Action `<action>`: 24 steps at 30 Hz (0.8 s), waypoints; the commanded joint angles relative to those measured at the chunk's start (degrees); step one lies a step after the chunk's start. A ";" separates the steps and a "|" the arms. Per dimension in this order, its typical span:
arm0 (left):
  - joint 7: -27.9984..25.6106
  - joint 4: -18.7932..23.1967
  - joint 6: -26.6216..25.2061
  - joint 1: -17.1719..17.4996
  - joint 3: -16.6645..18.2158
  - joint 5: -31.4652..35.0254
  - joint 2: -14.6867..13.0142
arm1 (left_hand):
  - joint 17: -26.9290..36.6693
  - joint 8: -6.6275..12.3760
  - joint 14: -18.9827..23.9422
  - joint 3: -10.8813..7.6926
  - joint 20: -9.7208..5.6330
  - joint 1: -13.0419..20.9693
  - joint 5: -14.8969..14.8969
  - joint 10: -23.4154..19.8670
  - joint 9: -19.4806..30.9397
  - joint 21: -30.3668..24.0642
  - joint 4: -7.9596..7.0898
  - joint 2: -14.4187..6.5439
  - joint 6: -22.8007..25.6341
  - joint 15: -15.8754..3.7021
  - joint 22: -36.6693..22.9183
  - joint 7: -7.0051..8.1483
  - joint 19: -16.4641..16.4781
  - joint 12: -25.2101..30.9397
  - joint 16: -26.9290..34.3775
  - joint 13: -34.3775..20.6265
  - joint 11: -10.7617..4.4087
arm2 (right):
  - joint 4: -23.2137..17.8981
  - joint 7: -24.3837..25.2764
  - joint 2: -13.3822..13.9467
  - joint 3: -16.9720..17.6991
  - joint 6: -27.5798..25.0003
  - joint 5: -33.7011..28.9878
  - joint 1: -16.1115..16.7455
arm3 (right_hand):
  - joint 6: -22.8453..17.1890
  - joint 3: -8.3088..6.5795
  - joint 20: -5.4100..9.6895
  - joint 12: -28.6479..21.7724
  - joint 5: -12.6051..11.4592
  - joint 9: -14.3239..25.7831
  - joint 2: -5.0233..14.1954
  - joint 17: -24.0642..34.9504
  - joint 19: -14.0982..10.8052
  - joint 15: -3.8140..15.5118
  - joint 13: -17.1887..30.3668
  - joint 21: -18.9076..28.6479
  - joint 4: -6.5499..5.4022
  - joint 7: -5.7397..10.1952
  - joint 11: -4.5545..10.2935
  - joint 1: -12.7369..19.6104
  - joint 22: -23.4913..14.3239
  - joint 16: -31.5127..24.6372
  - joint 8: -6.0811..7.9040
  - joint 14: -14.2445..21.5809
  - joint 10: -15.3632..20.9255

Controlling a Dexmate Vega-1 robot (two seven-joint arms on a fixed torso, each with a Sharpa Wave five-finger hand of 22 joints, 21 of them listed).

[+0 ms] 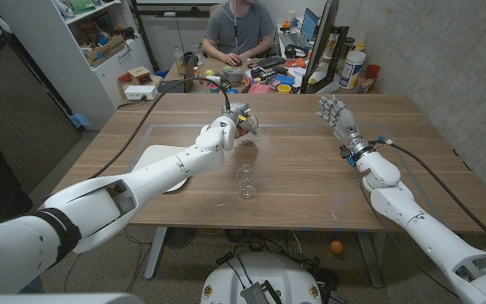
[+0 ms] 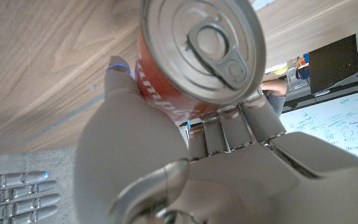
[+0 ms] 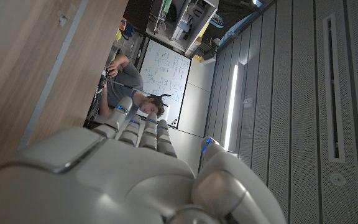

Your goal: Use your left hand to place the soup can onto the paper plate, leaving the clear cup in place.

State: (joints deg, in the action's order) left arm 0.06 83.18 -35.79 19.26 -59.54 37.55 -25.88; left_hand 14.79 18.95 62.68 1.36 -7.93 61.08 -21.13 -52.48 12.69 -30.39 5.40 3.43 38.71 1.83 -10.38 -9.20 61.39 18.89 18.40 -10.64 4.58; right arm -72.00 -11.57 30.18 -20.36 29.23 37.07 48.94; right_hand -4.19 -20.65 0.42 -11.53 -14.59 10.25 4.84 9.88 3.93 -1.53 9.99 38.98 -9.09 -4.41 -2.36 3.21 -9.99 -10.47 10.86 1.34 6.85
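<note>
Your left hand [image 1: 226,128] gripped the soup can [image 1: 243,122] and held it in the air above the wooden table [image 1: 310,169], beyond the clear cup [image 1: 246,181] and to the right of the paper plate [image 1: 165,160], which your left arm partly hid. The left wrist view showed what the head view could not: fingers [image 2: 229,127] wrapped around a red can [image 2: 191,56] with white lettering, its silver pull-tab lid facing the camera. Your right hand [image 1: 336,112] hung well apart over the table's far right side, fingers apart and holding nothing. A person [image 1: 239,29] sat behind the table
</note>
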 commanded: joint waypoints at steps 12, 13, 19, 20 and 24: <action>3.48 12.45 -4.50 0.27 1.70 6.58 -5.19 | 0.30 0.11 16.49 0.11 -1.79 9.80 0.16 -16.83 0.36 0.07 0.44 -10.12 18.55 -15.06 -0.18 6.33 1.71 -0.48 0.95 -0.21 -16.43 | -0.60 -0.59 0.57 0.59 0.72 0.55 0.85 | -0.40 -0.58 0.34 0.02 0.38 0.14 3.27 -0.05 -0.10 -0.10 0.15 -0.47 0.04 -0.19 -0.18 -0.08 -0.21 0.10 -0.10 0.34 0.71; 3.74 13.25 -4.81 0.61 1.95 6.85 -5.55 | 0.31 0.10 16.50 0.13 -1.79 9.79 0.17 -16.84 0.37 0.07 0.42 -10.12 18.57 -15.05 -0.18 6.31 1.71 -0.50 0.95 -0.21 -16.43 | -0.78 -0.46 0.59 0.62 0.58 0.60 0.94 | -0.38 -0.58 0.38 0.02 0.38 0.14 3.27 -0.05 -0.12 -0.03 0.15 -0.49 0.04 -0.16 -0.16 -0.08 -0.21 0.10 -0.11 0.33 0.70; 5.80 18.30 -6.88 2.86 3.45 8.63 -7.96 | 0.35 0.00 16.52 0.26 -1.75 9.67 0.23 -16.95 0.40 0.06 0.31 -10.12 18.57 -15.04 -0.18 6.25 1.74 -0.59 0.97 -0.21 -16.40 | -1.12 -0.66 0.69 0.51 0.63 0.52 1.07 | -0.43 -0.61 0.38 0.03 0.39 0.14 3.27 -0.06 -0.15 -0.04 0.15 -0.64 0.05 -0.21 -0.10 -0.07 -0.21 0.12 -0.09 0.32 0.72; 6.05 19.14 -7.22 3.35 3.84 8.81 -8.35 | 0.36 0.00 16.53 0.28 -1.74 9.65 0.24 -16.94 0.41 0.05 0.29 -10.13 18.60 -15.04 -0.18 6.26 1.74 -0.61 0.98 -0.21 -16.40 | -1.35 -0.59 0.70 0.51 0.42 0.63 1.13 | -0.45 -0.60 0.40 0.03 0.39 0.14 3.27 -0.06 -0.11 -0.03 0.15 -0.67 0.05 -0.18 -0.13 -0.07 -0.21 0.12 -0.09 0.32 0.72; 7.50 22.48 -8.82 5.17 5.11 9.79 -10.01 | 0.39 -0.12 16.55 0.40 -1.72 9.52 0.29 -16.95 0.43 0.04 0.18 -10.12 18.52 -15.03 -0.18 6.25 1.77 -0.72 0.99 -0.21 -16.40 | -1.74 -0.75 0.77 0.32 0.38 0.47 1.19 | -0.54 -0.63 0.36 0.04 0.39 0.14 3.29 -0.06 -0.16 -0.07 0.15 -0.73 0.06 -0.12 -0.08 -0.05 -0.22 0.13 -0.06 0.32 0.73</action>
State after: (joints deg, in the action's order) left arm 4.39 94.81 -41.23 19.76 -57.80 44.57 -30.76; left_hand 15.06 18.79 62.69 1.37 -7.96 61.08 -21.13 -52.55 12.94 -30.38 5.42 3.43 38.92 1.82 -10.40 -9.22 61.49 18.29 18.40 -10.64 4.51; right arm -72.72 -12.05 30.70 -19.86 29.81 37.59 49.79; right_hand -4.19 -20.89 0.42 -11.53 -14.59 10.25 4.84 9.88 3.94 -1.53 9.99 38.34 -8.85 -4.41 -2.57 3.21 -9.99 -10.36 10.87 1.34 7.06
